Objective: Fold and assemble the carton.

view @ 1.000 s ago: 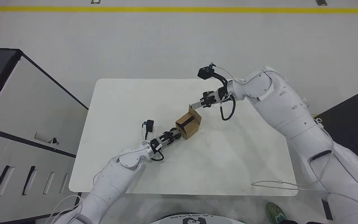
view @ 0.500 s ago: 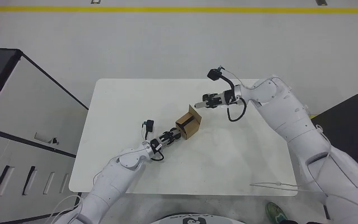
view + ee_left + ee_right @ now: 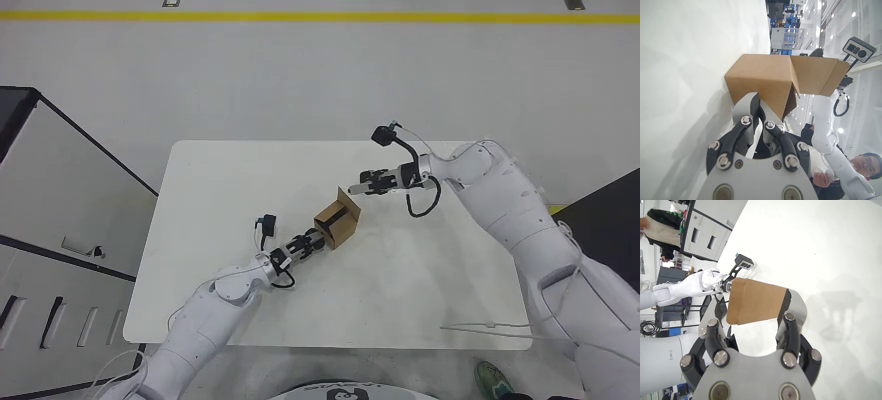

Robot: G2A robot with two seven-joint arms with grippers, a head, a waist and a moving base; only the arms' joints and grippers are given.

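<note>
Left pincer (image 3: 313,241) shut on near lower edge of small brown corrugated-cardboard carton (image 3: 335,223), pinning it in place. Carton mid white desk (image 3: 430,290), between both arms. Progress, as judged: body already squared into box shape, walls at right angles; closing not done. One long flap (image 3: 347,195) sticking up and out toward right arm, rounded tuck tab at tip, opening beneath it gaping. Left to do, probably: fold that flap over, tuck tab in, close any other loose side. Cardboard clean, creases crisp, no crush marks visible. Right pincer (image 3: 363,186) spread wide, just beside flap tip, gripping nothing.
</note>
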